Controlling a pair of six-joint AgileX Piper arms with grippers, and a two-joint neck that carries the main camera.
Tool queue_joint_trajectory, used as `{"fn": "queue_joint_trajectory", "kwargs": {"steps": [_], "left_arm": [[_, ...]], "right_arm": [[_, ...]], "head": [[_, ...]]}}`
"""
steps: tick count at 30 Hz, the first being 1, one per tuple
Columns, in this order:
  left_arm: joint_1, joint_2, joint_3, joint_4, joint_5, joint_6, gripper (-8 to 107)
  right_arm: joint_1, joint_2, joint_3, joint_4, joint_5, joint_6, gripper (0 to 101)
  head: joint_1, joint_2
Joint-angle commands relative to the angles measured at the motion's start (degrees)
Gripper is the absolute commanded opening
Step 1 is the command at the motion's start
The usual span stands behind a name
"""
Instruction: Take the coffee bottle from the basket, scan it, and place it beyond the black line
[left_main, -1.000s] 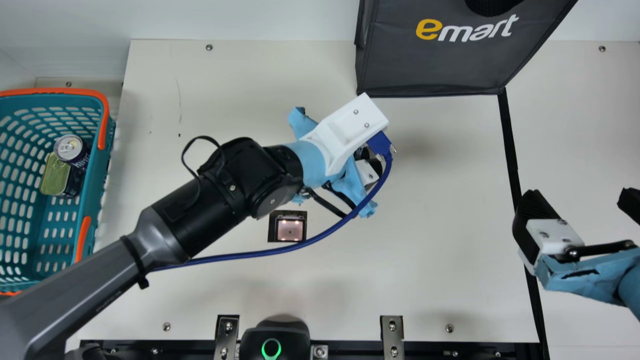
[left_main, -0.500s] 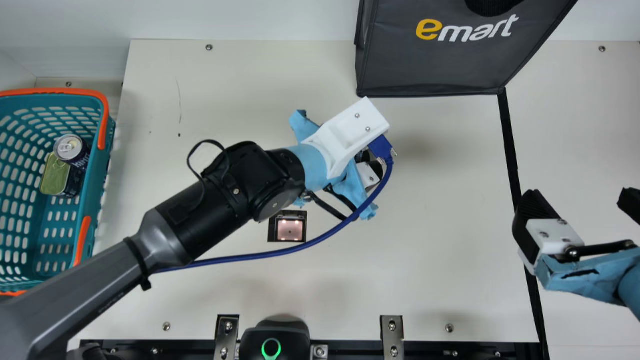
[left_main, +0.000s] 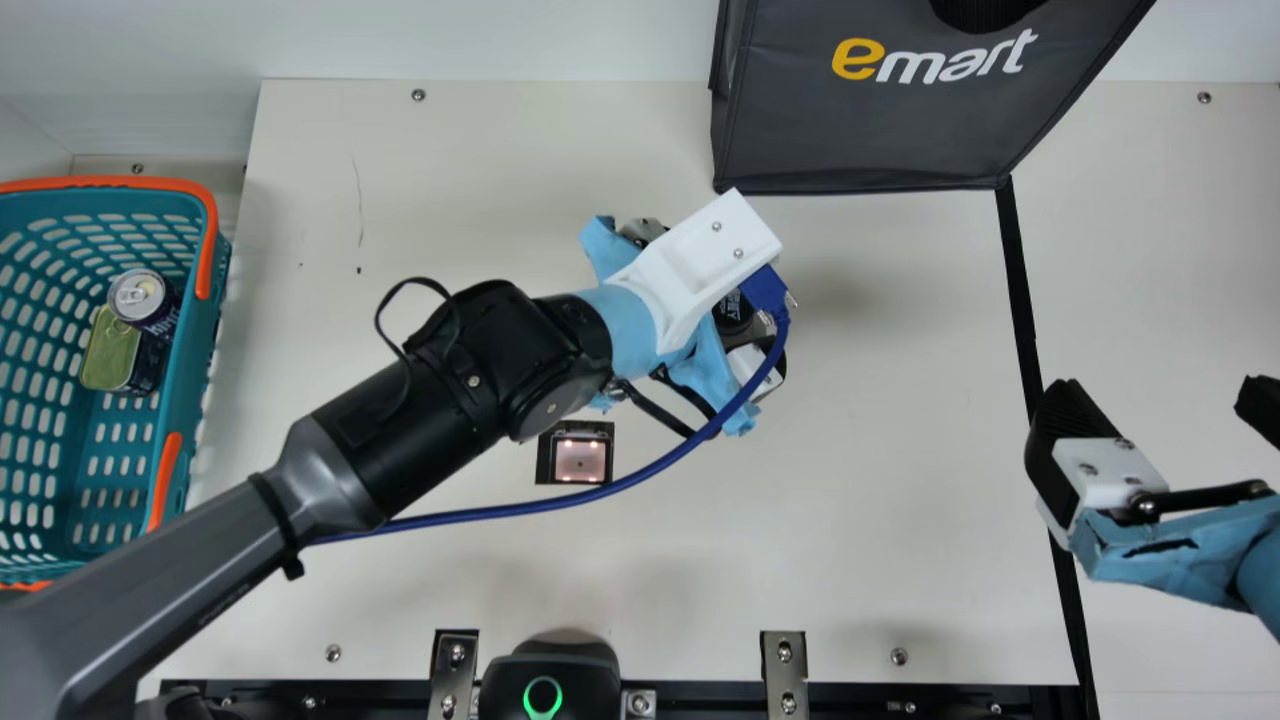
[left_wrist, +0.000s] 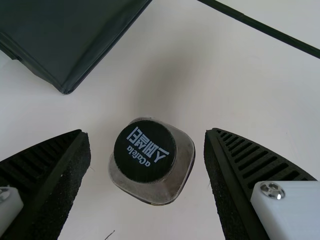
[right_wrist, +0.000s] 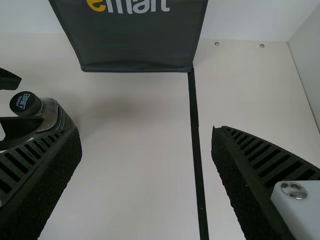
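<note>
The coffee bottle's dark cap (left_main: 733, 312) shows beside my left gripper (left_main: 630, 320), left of the black line (left_main: 1020, 285) in the main view. In the left wrist view the bottle (left_wrist: 175, 187) stands upright on the table; my left gripper (left_wrist: 149, 132) is open, a finger on either side with a gap to it. The right wrist view shows the bottle (right_wrist: 50, 112) partly behind a left gripper finger. My right gripper (left_main: 1155, 392) hangs open by the black line, nothing between its fingers (right_wrist: 255, 170); its own view gives the right gripper (right_wrist: 147, 130) too. The basket (left_main: 205, 390) is at the far left.
A dark shopping bag (left_main: 880, 120) stands at the back, close behind the left gripper. The scanner window (left_main: 580, 460) lies in the table near my left forearm, with a blue cable (left_main: 520, 513) passing just in front. A can (left_main: 140, 297) and a tin (left_main: 108, 352) are in the basket.
My left gripper's fingers have spread apart and let go of the bottle, whose cap shows more. The left arm has shifted only slightly; the right arm has stayed still.
</note>
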Motion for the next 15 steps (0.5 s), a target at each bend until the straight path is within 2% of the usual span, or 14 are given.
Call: {"fn": "queue_joint_trajectory", "kwargs": {"steps": [1, 15], "left_arm": [[0.01, -0.18, -0.05, 0.07, 0.19, -0.08, 90], [1.60, -2.85, 0.34, 0.43, 1.58, -2.39, 90]], "right_arm": [[0.00, 0.00, 0.00, 0.00, 0.00, 0.00, 91], [0.00, 0.00, 0.00, 0.00, 0.00, 0.00, 91]], "head": [[-0.96, 0.09], [-0.96, 0.09]]}}
